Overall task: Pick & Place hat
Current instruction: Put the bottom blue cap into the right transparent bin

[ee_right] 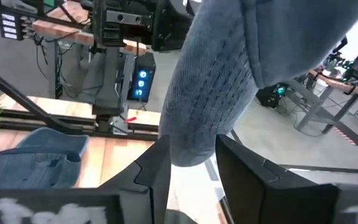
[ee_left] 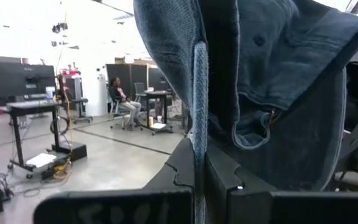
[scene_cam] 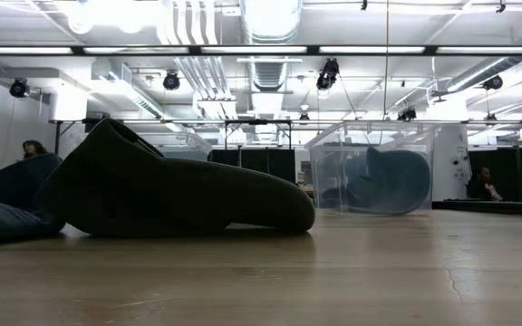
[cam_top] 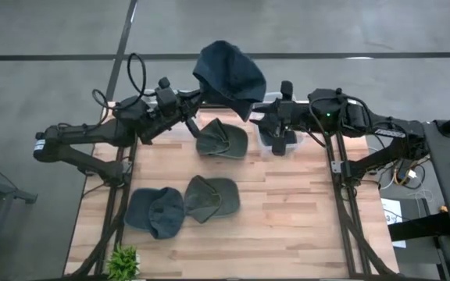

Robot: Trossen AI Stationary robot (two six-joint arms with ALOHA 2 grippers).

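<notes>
A blue denim hat (cam_top: 229,72) hangs in the air above the table's far edge, between my two arms. My left gripper (cam_top: 192,105) is at its left side, shut on it; in the left wrist view the hat (ee_left: 272,93) fills the frame above the gripper (ee_left: 199,158). My right gripper (cam_top: 258,119) is at the hat's lower right end, over a clear bin (cam_top: 276,142), with the brim (ee_right: 194,134) just beyond the fingertips of this gripper (ee_right: 192,158). Neither gripper shows in the low view. My left gripper pinches a seamed edge (ee_left: 199,124) of the denim hat between its two fingers (ee_left: 178,171). The fingers come from the table's left. The hat is lifted clear and spreads above and beyond the fingers. My right gripper reaches for the hat's stiff curved brim (ee_right: 197,146) with its two fingers (ee_right: 155,168) part open, coming from the table's right. The brim end is just beyond the gap between them. The hat is clear of the table.
Two olive hats (cam_top: 222,140) (cam_top: 209,199) and a blue one (cam_top: 155,212) lie on the wooden table. The clear bin (scene_cam: 379,167) by the far edge holds another blue hat (scene_cam: 392,181). A small plant (cam_top: 123,262) stands at the near left corner.
</notes>
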